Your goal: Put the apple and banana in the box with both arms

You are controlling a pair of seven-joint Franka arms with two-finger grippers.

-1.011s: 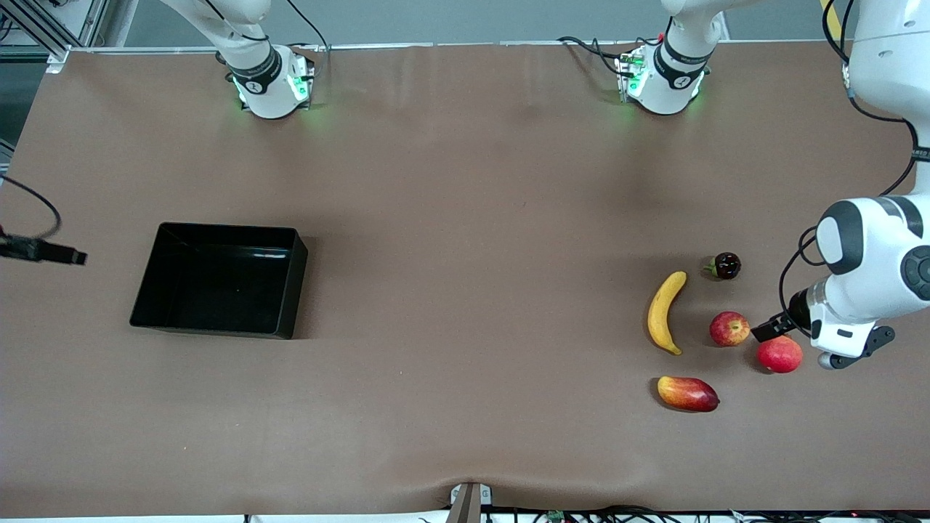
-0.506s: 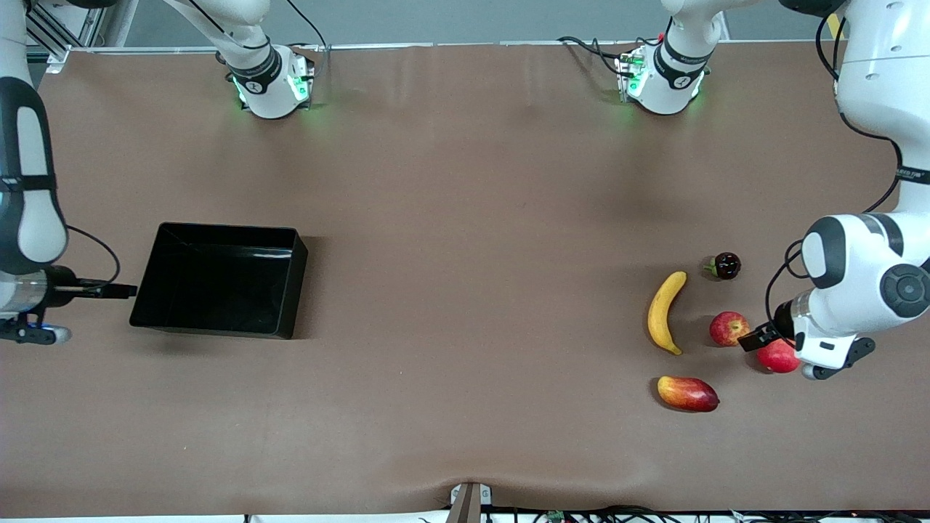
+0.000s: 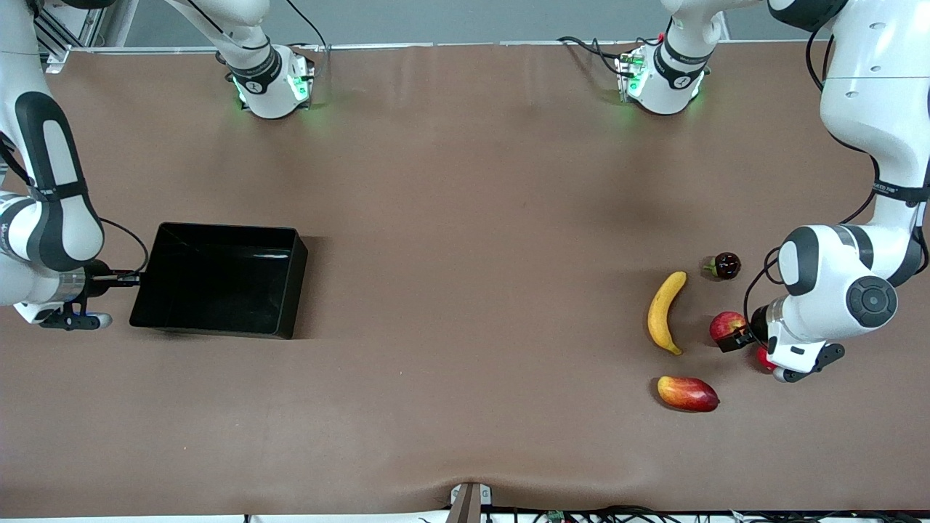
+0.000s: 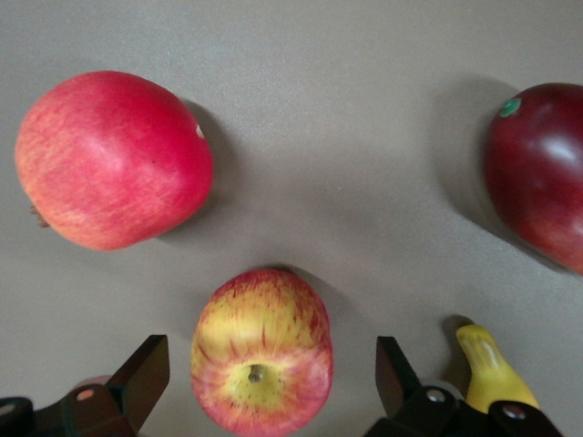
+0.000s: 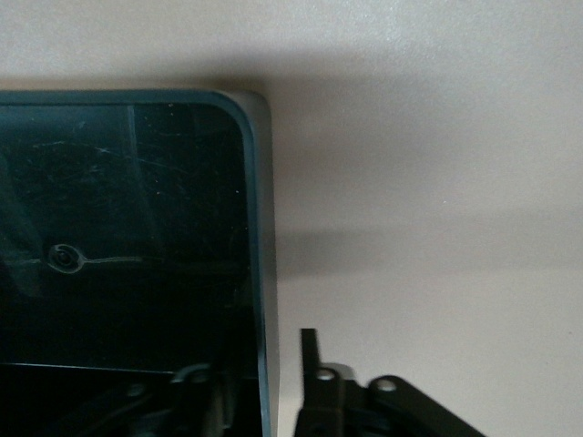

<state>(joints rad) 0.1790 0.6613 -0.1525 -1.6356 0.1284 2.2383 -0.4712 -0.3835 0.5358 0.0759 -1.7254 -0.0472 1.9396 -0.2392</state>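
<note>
front view is showing a long table (image 3: 465, 218) under a brown matte covering, with a grey wall strip running along the edge where the two green-lit bases are standing. the box (image 3: 218, 280) is sitting toward the right arm's end of the table, open side up and glossy black. the fruit is lying toward the left arm's end: the banana (image 3: 665, 311) is curving beside the apple (image 3: 726, 325), a dark red fruit (image 3: 725, 265) is resting farther from the front camera than both, a mango (image 3: 687, 393) is lying nearer to that camera, and a larger red fruit (image 3: 763, 357) is peeking out from under the left arm's wrist.

the left gripper (image 4: 264, 378) is hanging low over the apple with its jaws spread wide; the apple (image 4: 262, 362) is sitting between the two fingertips (image 4: 146, 373) without either one touching it, stem dimple facing the wrist camera. the larger red fruit (image 4: 111, 159) and the dark red fruit (image 4: 539, 173) are lying well clear of the jaws, and the banana's tip (image 4: 490, 369) is showing just beside one finger.

the right gripper (image 3: 123, 277) is sitting at the box's end wall; in the right wrist view its fingers (image 5: 314, 382) are straddling the rim (image 5: 262, 273), one inside and one outside, jaws narrow, and whether they are pinching the wall is not clear.
</note>
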